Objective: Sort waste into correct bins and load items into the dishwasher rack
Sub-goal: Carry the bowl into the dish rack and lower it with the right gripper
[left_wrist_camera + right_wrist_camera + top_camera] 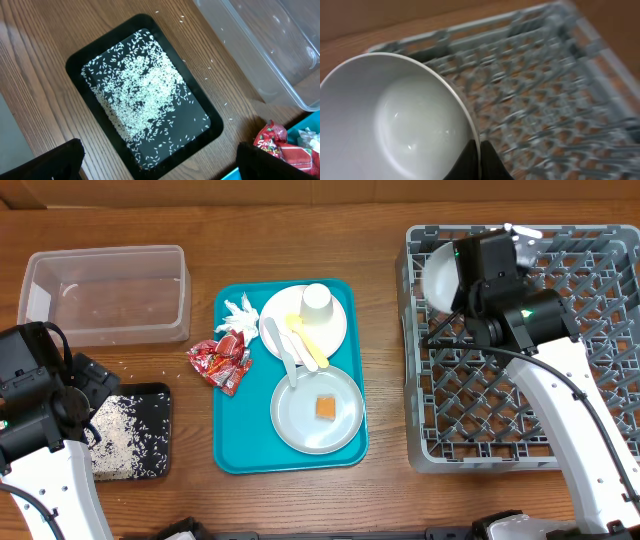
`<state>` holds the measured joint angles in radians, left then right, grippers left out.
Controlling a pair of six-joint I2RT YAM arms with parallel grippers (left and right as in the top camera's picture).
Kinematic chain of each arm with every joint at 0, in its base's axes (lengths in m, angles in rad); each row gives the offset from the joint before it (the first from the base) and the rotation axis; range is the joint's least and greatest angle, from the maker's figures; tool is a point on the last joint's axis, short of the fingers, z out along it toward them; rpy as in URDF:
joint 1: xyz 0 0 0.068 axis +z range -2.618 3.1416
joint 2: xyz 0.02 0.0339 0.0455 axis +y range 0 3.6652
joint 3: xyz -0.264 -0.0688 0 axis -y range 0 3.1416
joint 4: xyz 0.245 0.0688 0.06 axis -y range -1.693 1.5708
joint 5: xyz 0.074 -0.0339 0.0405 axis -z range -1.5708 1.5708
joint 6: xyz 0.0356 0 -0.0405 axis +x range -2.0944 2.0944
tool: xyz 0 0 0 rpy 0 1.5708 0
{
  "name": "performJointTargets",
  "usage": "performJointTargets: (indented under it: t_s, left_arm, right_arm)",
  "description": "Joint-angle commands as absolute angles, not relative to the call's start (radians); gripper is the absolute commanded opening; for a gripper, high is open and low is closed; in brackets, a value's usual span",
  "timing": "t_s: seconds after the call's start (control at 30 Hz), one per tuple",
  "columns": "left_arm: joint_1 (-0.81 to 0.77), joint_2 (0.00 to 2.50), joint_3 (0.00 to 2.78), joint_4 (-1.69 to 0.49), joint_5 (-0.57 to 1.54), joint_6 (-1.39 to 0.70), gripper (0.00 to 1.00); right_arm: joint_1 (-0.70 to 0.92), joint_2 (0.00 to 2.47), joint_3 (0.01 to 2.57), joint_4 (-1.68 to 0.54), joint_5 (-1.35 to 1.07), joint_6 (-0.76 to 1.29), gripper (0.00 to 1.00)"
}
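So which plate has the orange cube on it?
The round white plate lower in the overhead view, on the teal serving tray: the small orange food cube sits on it. The other plate holds a white cup and plastic cutlery.

Jaws spread wide on left arm; pinched shut on right arm.

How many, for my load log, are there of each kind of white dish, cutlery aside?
plates: 2
bowl: 1
cup: 1
total: 4
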<state>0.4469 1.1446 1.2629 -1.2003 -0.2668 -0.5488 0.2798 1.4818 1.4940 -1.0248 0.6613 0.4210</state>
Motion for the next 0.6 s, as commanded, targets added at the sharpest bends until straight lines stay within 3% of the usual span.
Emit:
performJointTargets:
  t_s: [0.0, 0.37, 0.57]
  left_arm:
    - [0.451, 1.139, 1.261, -1.2, -0.287, -0.562, 1.0]
    - [0.451, 1.139, 1.261, -1.2, -0.287, -0.562, 1.0]
    - [0.451, 1.139, 1.261, -1.2, -0.287, -0.562, 1.0]
  right_arm:
    - [0.28, 1.453, 1.514, -1.014, 0.945, 0.423, 0.04]
    - [0.269, 1.501, 1.511, -0.944, 1.375, 0.418, 0.04]
    - [0.176, 1.591, 1.511, -0.944, 1.386, 0.406, 0.04]
